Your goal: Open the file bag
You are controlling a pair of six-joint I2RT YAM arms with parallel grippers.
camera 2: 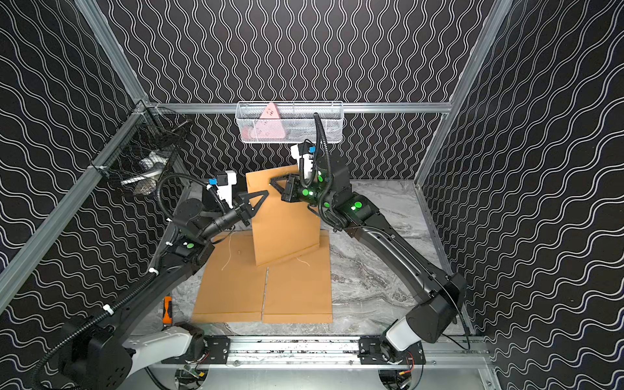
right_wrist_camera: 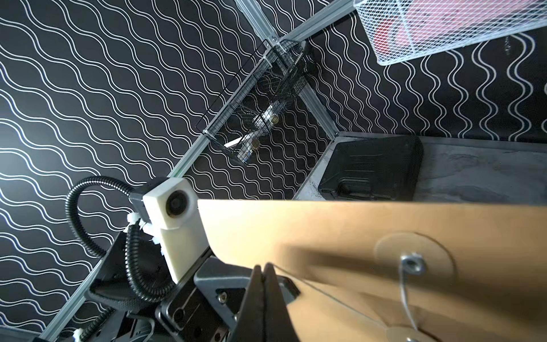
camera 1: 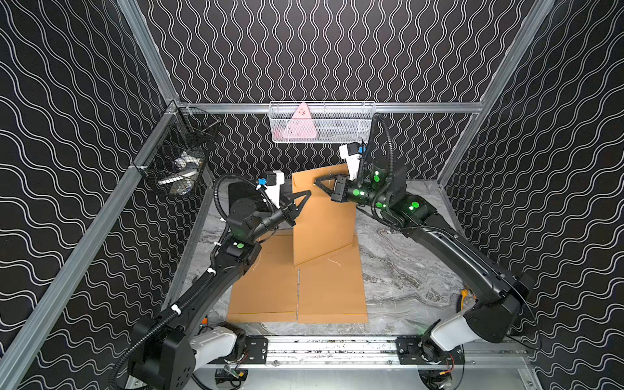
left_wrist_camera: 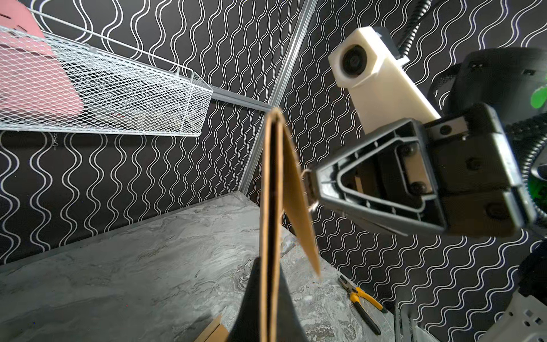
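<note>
Kraft-paper file bag (camera 1: 320,219) stands upright over the bench (camera 1: 405,270), held between two robot arms above two more bags (camera 1: 270,287) that lie flat. The left claw (camera 1: 305,195) is clamped shut on the bag's left edge. In the left wrist view the bag shows edge-on between its fingers (left_wrist_camera: 251,302), and the flap (left_wrist_camera: 296,192) leans away from the body.

The right claw (camera 1: 316,182) is closed near the bag's top and appears to pinch the thin closure string (right_wrist_camera: 325,293), which runs taut past a round paper disc (right_wrist_camera: 414,263) with a metal eyelet.

The step in hand looks like freeing that string. To do it well, the right claw would draw the string away gently (a hard tug could tear the disc). The left claw would hold the edge firm and level, so the flap can swing clear.
</note>
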